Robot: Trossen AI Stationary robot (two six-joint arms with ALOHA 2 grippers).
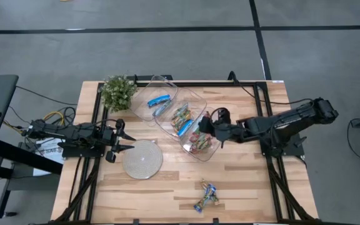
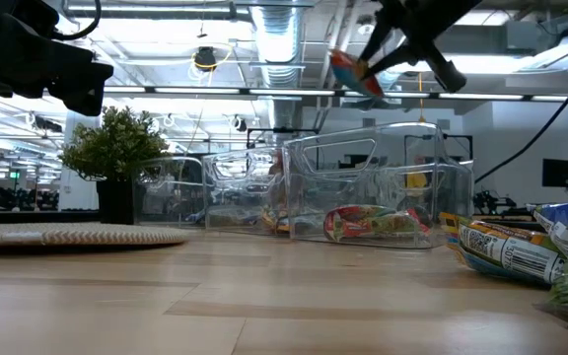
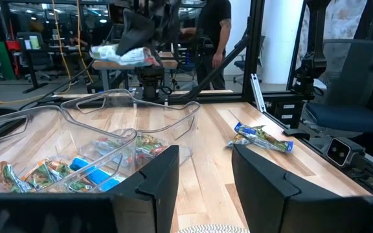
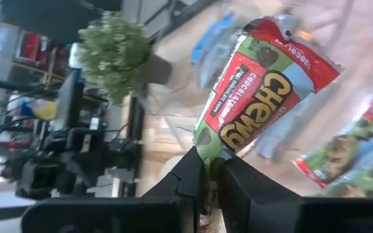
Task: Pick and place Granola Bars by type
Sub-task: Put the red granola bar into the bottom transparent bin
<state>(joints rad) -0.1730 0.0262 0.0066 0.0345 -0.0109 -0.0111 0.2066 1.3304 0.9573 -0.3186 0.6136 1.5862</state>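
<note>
Pale wood tabletop point(image 1: 242, 181): butcher-block planks, smooth and matte, framed by dark rails.
Clear plastic trays point(image 1: 167, 84): three thin, rigid, glossy bins with rounded corners, set side by side on a slant; blue bars in the far one, a mix in the middle, red-and-green foil ones in the nearest.
Grey disc point(image 1: 142, 159): flat round woven mat, coarse-looking, near the left arm.
Plant point(image 1: 117, 92): small bushy green sprig in a dark pot at the far corner.
Right end effector point(image 4: 214, 169): raised over the nearest tray, pinched shut on one end of a granola bar point(image 4: 264, 90).
Held bar: crinkly green-and-red foil, surely light, soft and a bit slippery; it hangs out stiffly from its pinched end seam, which looks to me the safest place to hold.
Left end effector point(image 3: 203, 171): parked well above the table by the disc, fingers part-way apart, empty.
Loose bars point(image 1: 206, 196): a small heap near the front edge, still to sort.
</note>
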